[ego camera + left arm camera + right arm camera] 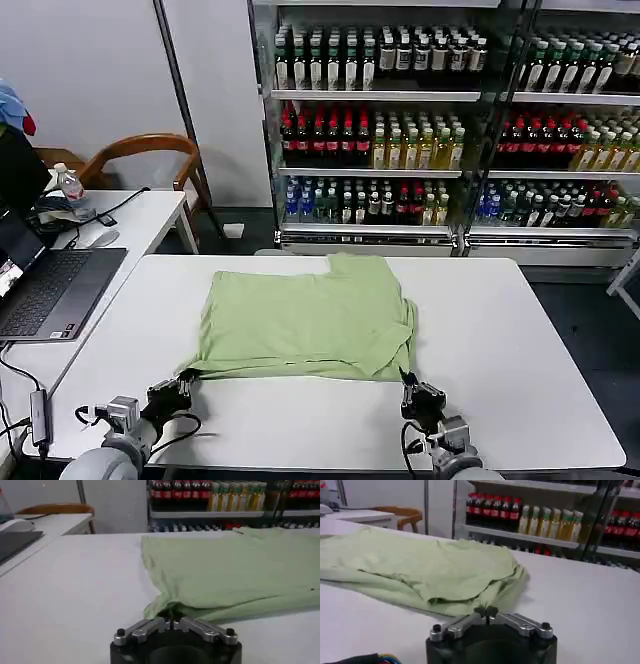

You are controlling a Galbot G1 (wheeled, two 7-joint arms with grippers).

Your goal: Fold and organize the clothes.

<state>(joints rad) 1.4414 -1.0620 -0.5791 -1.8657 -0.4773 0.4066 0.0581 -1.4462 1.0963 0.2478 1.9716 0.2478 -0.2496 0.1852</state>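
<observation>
head view: light green soft cloth polo shirt [305, 320] lies mid-table; bare white table [520, 340] surrounds it. our left gripper [186, 381] and right gripper [408, 384] pinch its near corners. wrist views: left gripper [171, 616] and right gripper [485, 611] both clamp the hem. no labels readable.

polo shirt [305, 320]: light green | table [520, 340]: white | pincers: black, silver
</observation>
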